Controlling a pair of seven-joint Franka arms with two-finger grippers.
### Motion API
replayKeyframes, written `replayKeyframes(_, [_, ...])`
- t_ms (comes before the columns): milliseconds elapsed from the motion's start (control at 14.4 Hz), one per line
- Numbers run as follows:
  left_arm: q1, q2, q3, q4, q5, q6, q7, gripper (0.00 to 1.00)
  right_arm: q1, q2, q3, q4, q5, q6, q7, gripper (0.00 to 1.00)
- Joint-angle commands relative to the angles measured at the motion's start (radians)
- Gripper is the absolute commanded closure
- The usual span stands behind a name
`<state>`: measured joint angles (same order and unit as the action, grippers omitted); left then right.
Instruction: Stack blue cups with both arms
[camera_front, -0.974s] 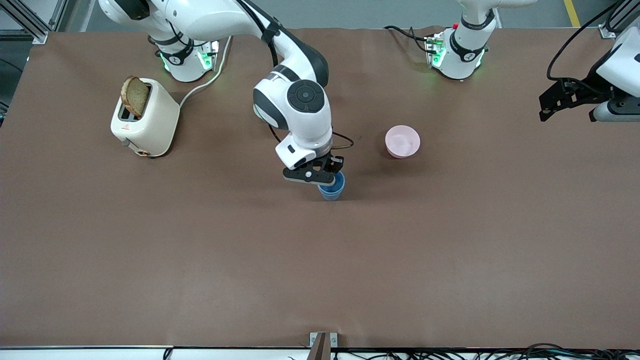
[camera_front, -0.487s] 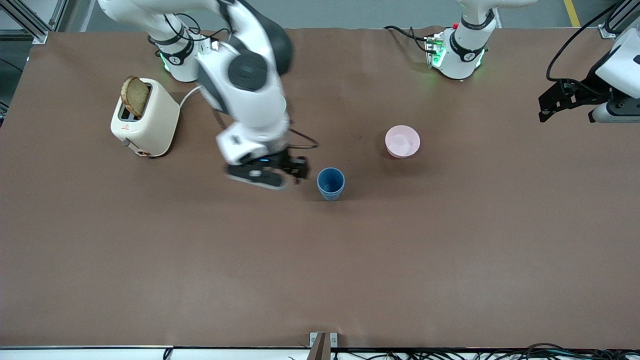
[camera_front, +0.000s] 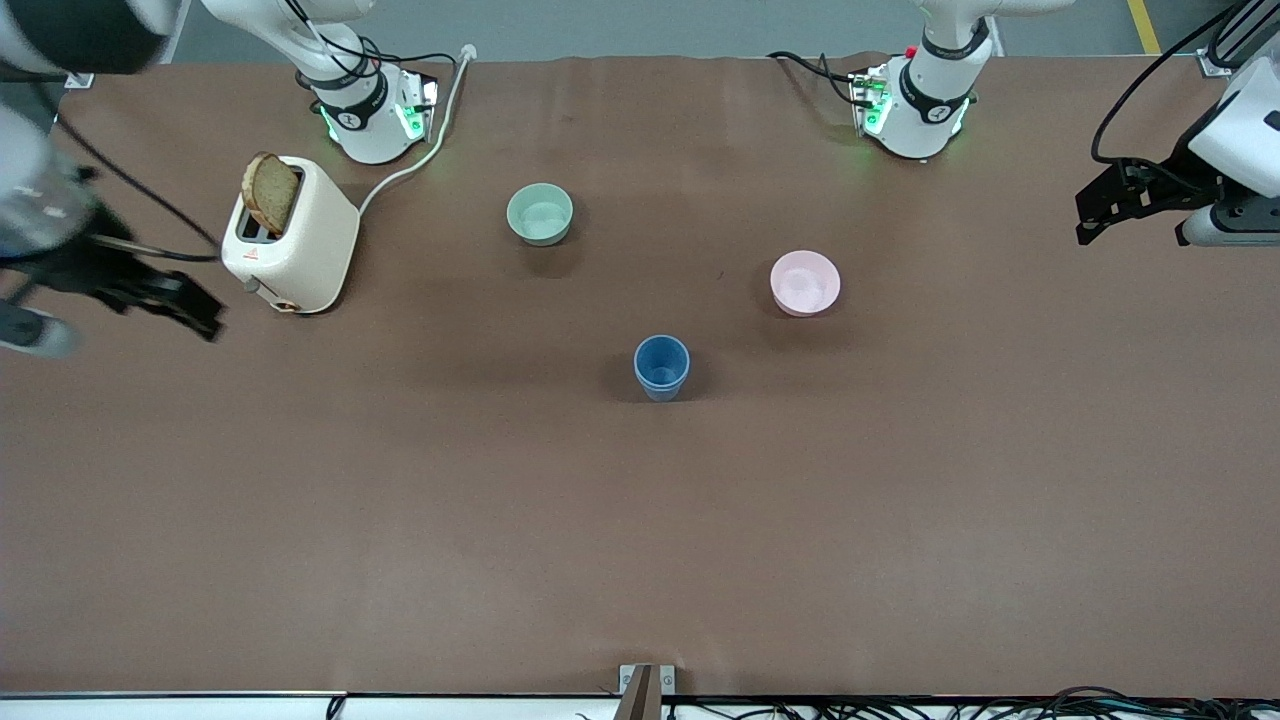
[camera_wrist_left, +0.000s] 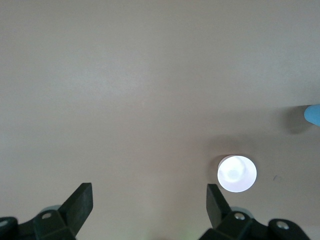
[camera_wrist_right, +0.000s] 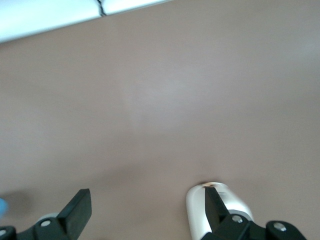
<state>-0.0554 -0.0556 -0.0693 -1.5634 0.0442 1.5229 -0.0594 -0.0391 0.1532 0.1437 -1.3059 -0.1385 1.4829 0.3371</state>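
The blue cups (camera_front: 661, 367) stand upright as one stack in the middle of the table, one nested in the other, and nothing touches them. A sliver of blue shows at the edge of the left wrist view (camera_wrist_left: 313, 114) and of the right wrist view (camera_wrist_right: 2, 205). My right gripper (camera_front: 203, 315) is open and empty over the table at the right arm's end, beside the toaster; its jaws stand wide apart in its wrist view (camera_wrist_right: 146, 202). My left gripper (camera_front: 1085, 215) is open and empty over the left arm's end of the table (camera_wrist_left: 149, 197), and that arm waits.
A pink bowl (camera_front: 805, 282) sits farther from the front camera than the cups, toward the left arm's end; it also shows in the left wrist view (camera_wrist_left: 237, 173). A mint-green bowl (camera_front: 540, 213) sits farther back. A cream toaster (camera_front: 290, 235) with a bread slice stands near the right arm's base (camera_wrist_right: 196, 206).
My right gripper has let go of the blue cup and swung away from the stack to the right arm's end of the table, uncovering the mint-green bowl. The left arm has not moved.
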Motion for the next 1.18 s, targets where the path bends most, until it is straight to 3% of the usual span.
replayKeyframes(0, [0.0, -0.004, -0.009, -0.003, -0.015, 0.005, 0.001, 0.0, -0.087, -0.064, -0.007, -0.079, 0.039, -0.038, -0.145, 0.0])
replayKeyframes(209, [0.002, -0.003, -0.009, 0.002, -0.012, 0.005, 0.013, 0.0, -0.065, -0.173, -0.108, -0.229, 0.08, 0.023, -0.248, 0.0])
replayKeyframes(417, [-0.003, 0.009, -0.009, 0.026, -0.001, 0.003, 0.01, 0.0, -0.027, -0.176, -0.151, -0.236, 0.08, 0.028, -0.273, 0.0])
replayKeyframes(1113, [-0.001, 0.013, -0.009, 0.036, 0.0, 0.0, 0.01, 0.0, -0.024, -0.17, -0.148, -0.202, 0.117, 0.026, -0.276, 0.0])
